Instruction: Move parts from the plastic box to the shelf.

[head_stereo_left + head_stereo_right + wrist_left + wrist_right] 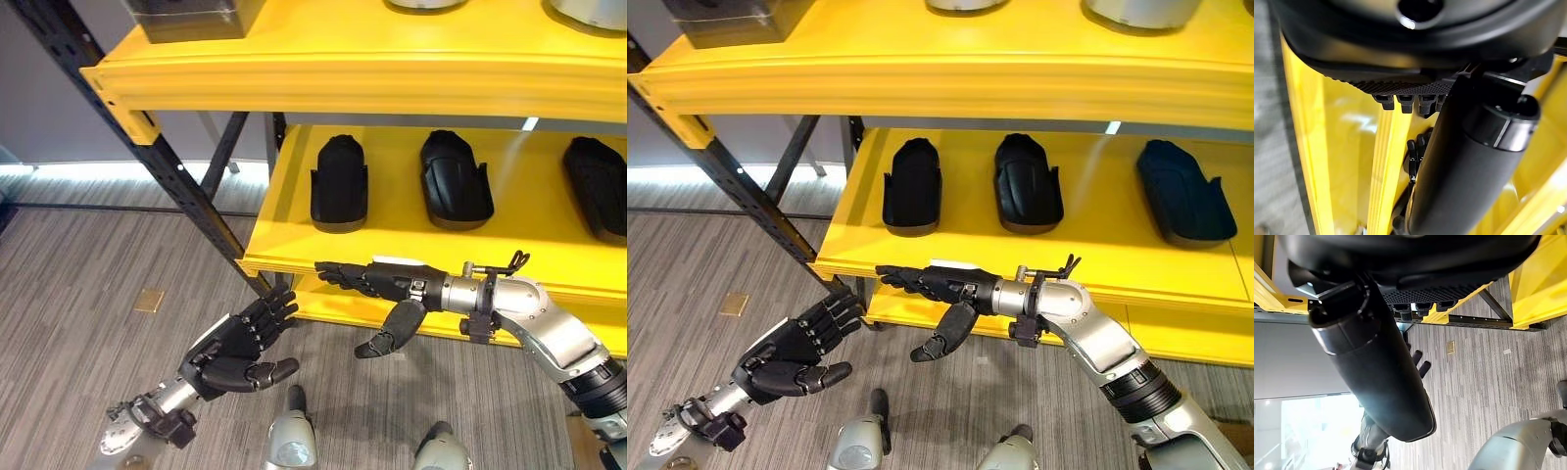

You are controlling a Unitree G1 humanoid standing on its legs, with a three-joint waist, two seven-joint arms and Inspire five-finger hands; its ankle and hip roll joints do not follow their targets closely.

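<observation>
Three black moulded parts lie in a row on the middle yellow shelf (392,245): a left part (338,184), a middle part (454,181) and a right part (598,186). My right hand (377,279) hovers just in front of that shelf's front edge, below the left and middle parts, open, with fingers stretched leftward and the thumb hanging down. It holds nothing. Lower left, over the floor, my left hand (235,352) is open with relaxed fingers and an empty palm. Its thumb (1464,161) shows against the yellow shelf in the left wrist view.
An upper yellow shelf (343,69) overhangs the middle one and carries a dark box (191,15) and pale round items (588,10). A black perforated upright (147,137) slants down at the left. Grey striped floor (98,294) spreads beneath.
</observation>
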